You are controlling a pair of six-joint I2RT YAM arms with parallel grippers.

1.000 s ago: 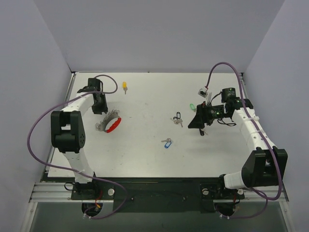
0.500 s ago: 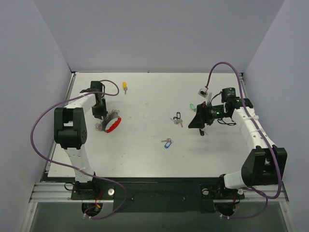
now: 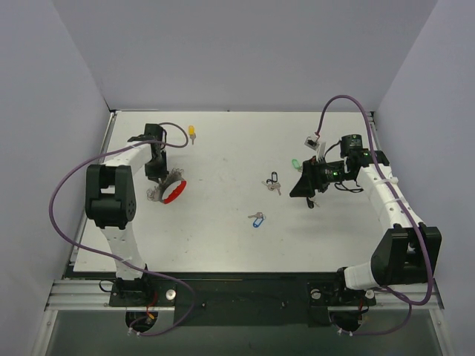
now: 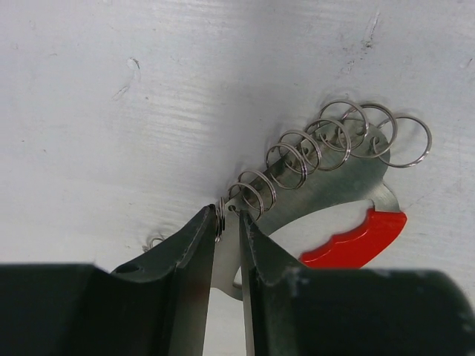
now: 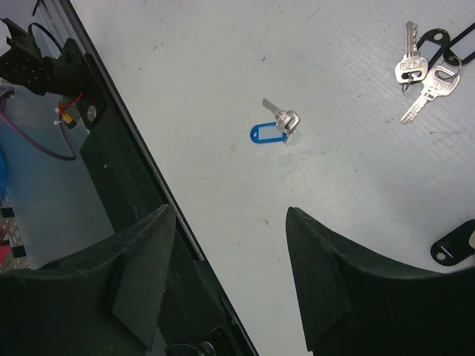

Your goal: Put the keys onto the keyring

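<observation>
Left side: the left gripper [image 3: 156, 169] stands over the far-left part of the table [image 3: 223, 248], directly at the keyring [image 3: 168, 190]. The left wrist view shows its jaws drawn to a narrow slit, still slightly open at the middle of the keyring's outer edge. One thin wire ring sits edge-on between the fingertips [image 4: 194, 236]. The keyring lies flat on the table. It consists of a curved silver band with a red section [image 4: 355, 236] on its inner side and a row of silver wire rings [image 4: 312, 144] fanned along its outer edge.

Right side: the right gripper [image 3: 302, 185] is over the right half of the table. Its jaws are spread wide and hold nothing, as seen in the right wrist view [image 5: 230, 215].

Keys: all lie loose on the table, none on the keyring.
- The blue-tagged key [image 5: 273, 127] is near the table's middle, beyond the right fingertips and well apart from them.
- The black-tagged keys [image 5: 419, 70], two silver keys together, lie farther off, between the blue-tagged key and the right gripper.
- The green-tagged key [image 3: 297, 165] is just beside the right gripper.
- The yellow-tagged key [image 3: 191, 132] is near the far edge, close to the left arm.
</observation>
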